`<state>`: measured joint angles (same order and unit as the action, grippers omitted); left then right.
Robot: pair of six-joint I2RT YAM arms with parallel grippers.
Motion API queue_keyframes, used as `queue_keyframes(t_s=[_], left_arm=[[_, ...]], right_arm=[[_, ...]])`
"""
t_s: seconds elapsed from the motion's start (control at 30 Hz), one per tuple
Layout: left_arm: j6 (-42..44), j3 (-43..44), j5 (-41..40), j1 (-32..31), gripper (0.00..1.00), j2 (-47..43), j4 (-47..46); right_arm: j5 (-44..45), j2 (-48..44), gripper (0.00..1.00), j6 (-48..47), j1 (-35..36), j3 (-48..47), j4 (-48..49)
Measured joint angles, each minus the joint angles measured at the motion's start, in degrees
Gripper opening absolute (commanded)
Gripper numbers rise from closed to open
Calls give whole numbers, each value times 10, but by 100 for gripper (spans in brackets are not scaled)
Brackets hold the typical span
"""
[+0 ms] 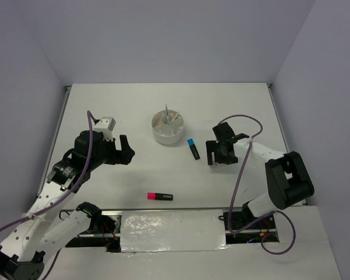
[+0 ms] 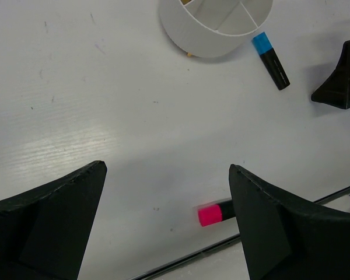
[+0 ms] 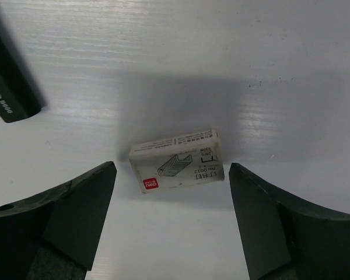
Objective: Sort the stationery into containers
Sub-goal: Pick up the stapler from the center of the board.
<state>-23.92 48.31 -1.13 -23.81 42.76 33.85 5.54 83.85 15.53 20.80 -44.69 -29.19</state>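
Far edge of the desk [image 1: 221, 102] lies open; mid-desk, white cup [image 1: 167, 129] and blue highlighter [image 1: 193, 149] sit just beside each other.

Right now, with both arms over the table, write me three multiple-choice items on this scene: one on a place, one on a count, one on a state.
1. Where does the blue-and-black highlighter lie?
A. Inside the white cup.
B. At the table's near edge.
C. On the table, just right of the cup.

2. How many highlighters lie outside the cup?
A. One.
B. Two.
C. Four.

3. What is the right gripper doing?
A. Open, with a small white box lying between its fingers in the wrist view.
B. Shut on a pen.
C. Shut on the cup's rim.

Answers:
1 C: it lies on the table beside the cup's wall.
2 B: the blue one and the pink-and-black highlighter.
3 A: both fingers stand clear of the box.
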Motion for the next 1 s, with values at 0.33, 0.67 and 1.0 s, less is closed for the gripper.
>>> queue_keyframes(t_s=[0.33, 0.67, 1.0], left_arm=[[0, 0, 5, -4, 99, 0, 0], [0, 0, 6, -15, 99, -5, 0], [0, 0, 6, -21, 99, -5, 0]], right_arm=[[-6, 1, 77, 1, -4, -1, 2], [-10, 10, 69, -5, -6, -4, 4], [-12, 27, 64, -9, -7, -7, 3]])
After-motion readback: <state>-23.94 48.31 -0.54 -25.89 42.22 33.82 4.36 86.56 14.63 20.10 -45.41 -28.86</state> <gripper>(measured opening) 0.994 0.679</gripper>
